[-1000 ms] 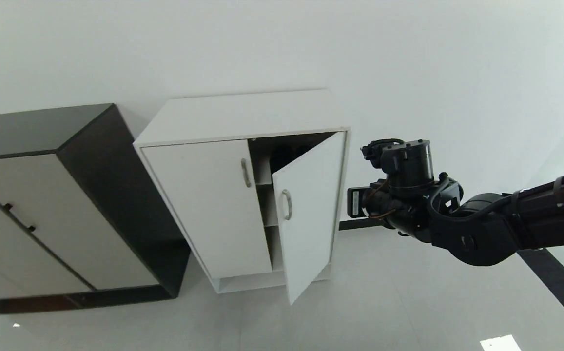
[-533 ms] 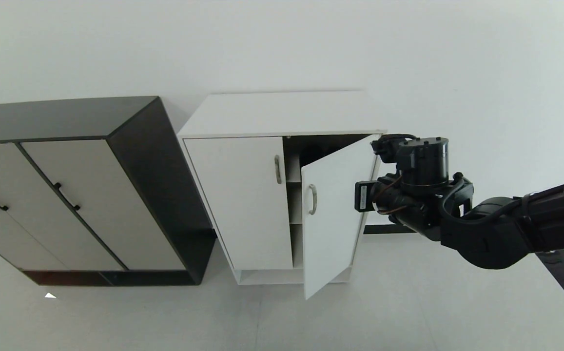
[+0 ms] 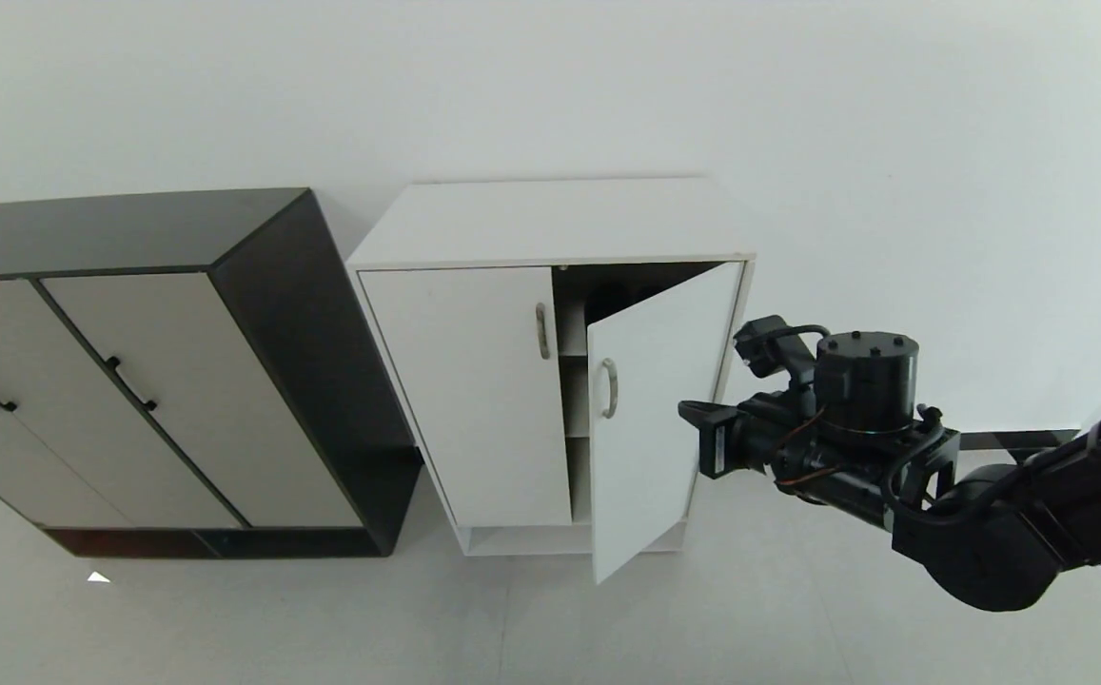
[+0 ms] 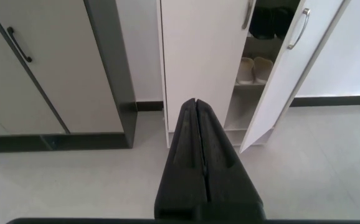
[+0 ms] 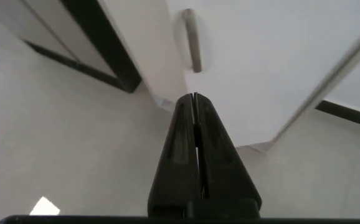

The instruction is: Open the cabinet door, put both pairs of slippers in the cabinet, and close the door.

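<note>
Black cabinet [image 3: 307, 352] with beige doors [image 3: 179, 409] and black handles [image 3: 127, 383], white wall [image 3: 550, 86], grey floor [image 3: 322, 623], dark baseboard [image 4: 332, 100]

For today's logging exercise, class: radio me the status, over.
Left gripper jaws shut, empty. Right gripper jaws shut, before the ajar door. Pale slippers, dark slippers shelved inside. Nothing seen in door's swing.

We take the cabinet [image 3: 550, 224] as the reference. It stands against the wall [image 3: 797, 114]. A second cabinet [image 3: 131, 381] stands just beside it on its left. Of its 2 doors, the left door [image 3: 469, 400] lies flush and the right door [image 3: 650, 419] stands ajar, swung forward. Inside, the lower pair of slippers [image 4: 255, 70] lies on 1 shelf, the upper pair of slippers [image 4: 272, 22] on the shelf above. The right gripper [image 3: 707, 438] sits before the right door, near its hinge edge.
</note>
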`<state>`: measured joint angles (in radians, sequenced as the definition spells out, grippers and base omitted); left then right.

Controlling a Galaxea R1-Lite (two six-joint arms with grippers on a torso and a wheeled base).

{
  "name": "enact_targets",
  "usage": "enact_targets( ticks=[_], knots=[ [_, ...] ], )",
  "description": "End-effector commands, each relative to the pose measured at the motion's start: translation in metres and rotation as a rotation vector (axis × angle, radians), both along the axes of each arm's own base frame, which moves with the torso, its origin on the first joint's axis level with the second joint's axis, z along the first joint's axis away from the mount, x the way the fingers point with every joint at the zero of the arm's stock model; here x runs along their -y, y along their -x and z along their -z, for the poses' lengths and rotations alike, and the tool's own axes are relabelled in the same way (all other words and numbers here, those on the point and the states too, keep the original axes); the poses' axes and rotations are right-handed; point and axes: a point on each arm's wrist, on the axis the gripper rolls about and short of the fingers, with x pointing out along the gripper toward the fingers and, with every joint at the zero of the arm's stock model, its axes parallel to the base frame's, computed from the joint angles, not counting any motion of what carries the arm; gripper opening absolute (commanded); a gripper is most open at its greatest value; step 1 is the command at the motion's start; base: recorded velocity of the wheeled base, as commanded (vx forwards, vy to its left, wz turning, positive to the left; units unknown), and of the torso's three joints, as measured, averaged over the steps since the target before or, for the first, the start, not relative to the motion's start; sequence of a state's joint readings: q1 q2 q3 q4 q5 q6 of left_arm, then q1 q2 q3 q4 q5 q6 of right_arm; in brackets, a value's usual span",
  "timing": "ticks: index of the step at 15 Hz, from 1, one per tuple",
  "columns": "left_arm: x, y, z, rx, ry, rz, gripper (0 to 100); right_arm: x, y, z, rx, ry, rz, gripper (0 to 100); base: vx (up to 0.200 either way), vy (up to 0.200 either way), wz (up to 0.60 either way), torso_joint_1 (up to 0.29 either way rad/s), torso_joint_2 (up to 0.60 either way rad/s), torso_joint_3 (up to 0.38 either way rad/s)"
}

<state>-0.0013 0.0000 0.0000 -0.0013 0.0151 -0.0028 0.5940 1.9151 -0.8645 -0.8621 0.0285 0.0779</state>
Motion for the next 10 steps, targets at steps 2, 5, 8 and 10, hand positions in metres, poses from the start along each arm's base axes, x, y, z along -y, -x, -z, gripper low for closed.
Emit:
enact_targets(
  ticks=[2, 5, 8, 10],
  knots=[
    [0.0000, 0.0000, 0.0000, 0.000, 0.000, 0.000, 0, 0.0128, 0.0021, 0.0124, -0.014, 0.052, -0.037, 0, 0.000, 0.000, 0.00, 0.000, 0.00, 0.000],
    [0.0000, 0.0000, 0.0000, 0.000, -0.001, 0.000, 0, 0.0148, 0.0050, 0.0156, -0.021, 0.051, -0.052, 0, 0.133, 0.000, 0.00, 0.000, 0.00, 0.002],
    [0.0002, 0.0000, 0.0000, 0.000, 0.000, 0.008, 0, 0.0168, 0.0045, 0.0184, -0.021, 0.054, -0.051, 0, 0.200, 0.000, 0.00, -0.006, 0.00, 0.004],
    [0.0004, 0.0000, 0.0001, -0.001, -0.001, 0.020, 0, 0.0162, 0.0044, 0.0185, -0.023, 0.050, -0.070, 0, 0.200, 0.000, 0.00, 0.012, 0.00, 0.002]
  ],
)
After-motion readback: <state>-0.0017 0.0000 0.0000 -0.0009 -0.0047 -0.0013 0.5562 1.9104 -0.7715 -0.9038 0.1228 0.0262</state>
